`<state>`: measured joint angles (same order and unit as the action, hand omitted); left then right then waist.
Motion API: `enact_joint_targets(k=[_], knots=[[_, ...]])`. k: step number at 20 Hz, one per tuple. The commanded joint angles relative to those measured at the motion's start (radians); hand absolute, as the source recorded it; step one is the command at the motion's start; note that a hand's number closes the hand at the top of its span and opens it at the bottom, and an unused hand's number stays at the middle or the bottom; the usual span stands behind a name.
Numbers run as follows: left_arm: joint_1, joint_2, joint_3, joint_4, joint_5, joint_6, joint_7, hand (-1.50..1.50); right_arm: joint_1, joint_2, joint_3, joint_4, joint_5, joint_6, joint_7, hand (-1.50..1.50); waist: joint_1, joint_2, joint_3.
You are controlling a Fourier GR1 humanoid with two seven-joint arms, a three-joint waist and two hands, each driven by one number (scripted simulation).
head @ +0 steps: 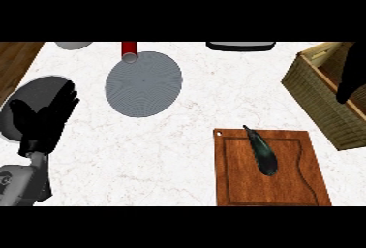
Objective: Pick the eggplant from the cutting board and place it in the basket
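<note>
A white marble tabletop (178, 145) fills the view, with a strip of wood floor at its upper left corner. At lower right a wooden cutting board (271, 167) lies flat, and a woven basket (318, 97) stands at the right edge, just beyond it. A grey round placemat (143, 83) with a red cylinder at its far edge sits near the top centre. The left hand (46, 118) rests at the left edge over a grey plate (28, 94), its fingers straight and apart. The right hand (352, 72) hangs dark above the basket; whether its fingers are apart cannot be told. The dark eggplant (262, 151) lies on the cutting board, stem pointing away.
</note>
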<state>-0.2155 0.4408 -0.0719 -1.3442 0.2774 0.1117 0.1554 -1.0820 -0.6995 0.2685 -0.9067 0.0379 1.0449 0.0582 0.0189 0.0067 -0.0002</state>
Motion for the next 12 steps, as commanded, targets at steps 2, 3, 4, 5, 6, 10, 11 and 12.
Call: enact_joint_targets(k=[2, 3, 4, 5, 6, 10, 11, 12], knots=[[0.052, 0.009, 0.023, -0.021, -0.006, -0.022, -0.027, 0.0, 0.082, -0.048, -0.044, 0.012, -0.016, 0.096, -0.105, -1.5, -0.011, -0.006, 0.001], [-0.006, -0.019, 0.009, -0.039, -0.015, 0.022, 0.046, 0.0, 0.052, -0.041, -0.053, 0.057, 0.008, 0.082, -0.135, -1.5, -0.005, -0.003, 0.001], [0.025, -0.016, 0.02, 0.025, -0.021, -0.02, -0.047, 0.0, 0.057, -0.062, -0.093, 0.045, -0.029, 0.07, -0.124, -1.5, -0.013, -0.004, 0.0], [-0.023, -0.015, 0.003, -0.08, -0.019, 0.03, 0.088, 0.0, 0.131, -0.048, -0.069, 0.029, 0.022, 0.003, -0.185, -1.5, -0.007, -0.003, 0.002], [0.012, -0.012, 0.04, 0.011, -0.006, -0.019, -0.01, 0.0, 0.135, -0.053, -0.092, 0.031, 0.009, 0.003, -0.182, -1.5, -0.012, -0.003, 0.001], [0.025, -0.001, 0.045, -0.048, -0.02, -0.017, 0.03, 0.0, 0.244, -0.046, -0.079, -0.018, 0.067, -0.042, -0.279, -1.5, -0.01, -0.005, 0.001], [0.012, -0.014, 0.041, -0.008, -0.018, -0.03, 0.022, 0.0, 0.295, -0.048, -0.062, -0.043, 0.083, -0.049, -0.311, -1.5, -0.015, -0.004, 0.001], [-0.026, -0.08, -0.011, -0.022, -0.081, 0.052, 0.033, 0.0, 0.282, -0.021, -0.057, -0.047, 0.102, -0.078, -0.305, -1.5, -0.016, -0.003, 0.001]])
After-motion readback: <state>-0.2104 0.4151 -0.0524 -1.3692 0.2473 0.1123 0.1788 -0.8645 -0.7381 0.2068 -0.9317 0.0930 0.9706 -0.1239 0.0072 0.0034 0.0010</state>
